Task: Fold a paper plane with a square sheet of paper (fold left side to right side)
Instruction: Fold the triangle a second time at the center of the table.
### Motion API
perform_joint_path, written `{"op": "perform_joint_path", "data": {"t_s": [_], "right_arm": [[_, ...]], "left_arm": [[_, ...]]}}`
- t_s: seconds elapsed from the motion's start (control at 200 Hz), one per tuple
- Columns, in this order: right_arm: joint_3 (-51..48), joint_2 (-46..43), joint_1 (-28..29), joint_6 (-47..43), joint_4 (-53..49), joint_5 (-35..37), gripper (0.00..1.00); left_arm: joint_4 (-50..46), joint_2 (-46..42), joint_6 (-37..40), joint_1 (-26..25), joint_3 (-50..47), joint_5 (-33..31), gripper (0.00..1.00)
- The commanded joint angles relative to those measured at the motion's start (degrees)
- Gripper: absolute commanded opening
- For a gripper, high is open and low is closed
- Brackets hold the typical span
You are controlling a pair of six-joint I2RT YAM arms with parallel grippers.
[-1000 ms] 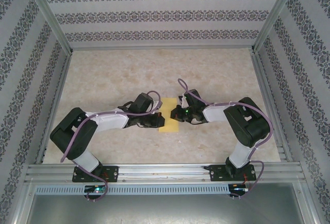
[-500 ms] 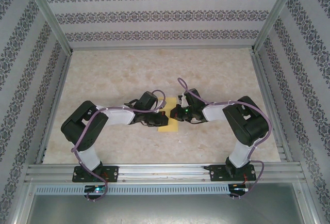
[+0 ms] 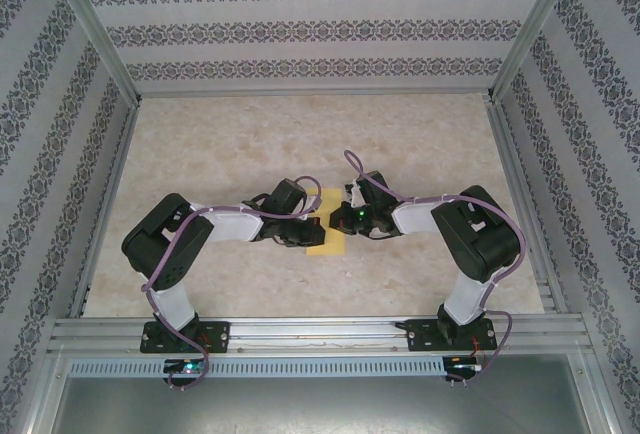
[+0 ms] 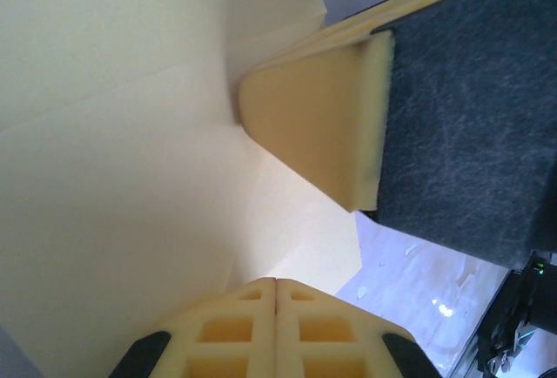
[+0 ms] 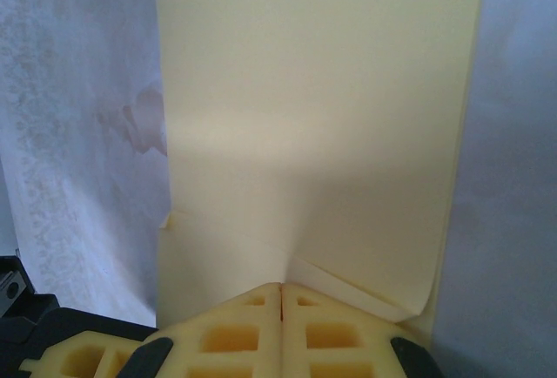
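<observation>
Tabletop (image 3: 220, 144) | one yellow sheet (image 5: 313, 117) | left end effector (image 4: 276, 286) closed | right end effector (image 5: 280, 291) closed

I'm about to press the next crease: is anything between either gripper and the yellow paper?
Nothing visible stands in the way. The left gripper and the right gripper, both shut, have their tips right at the yellow paper, which lies on the table between them.

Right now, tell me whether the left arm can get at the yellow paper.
Probably yes: the left gripper, shut, sits at the paper's left edge with nothing between them; the right gripper sits at the opposite edge.
</observation>
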Motion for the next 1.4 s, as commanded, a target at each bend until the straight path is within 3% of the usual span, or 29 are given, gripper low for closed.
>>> {"op": "perform_joint_path", "data": {"t_s": [0.0,1.064,1.394], "right_arm": [[-0.85,3.16,-0.72,-1.84,-6.46,4.04,0.00],[-0.14,3.25,-2.99,-4.69,-11.04,4.39,0.00],[0.03,2.66,-2.62,-4.61,-11.04,3.69,0.00]], "left_arm": [[1.06,0.48,0.40,0.32,-1.42,-0.06,0.03],[-1.09,-5.41,1.65,0.32,-9.83,-1.72,0.03],[-2.97,-12.58,1.46,1.18,-9.41,-1.24,0.02]]}}
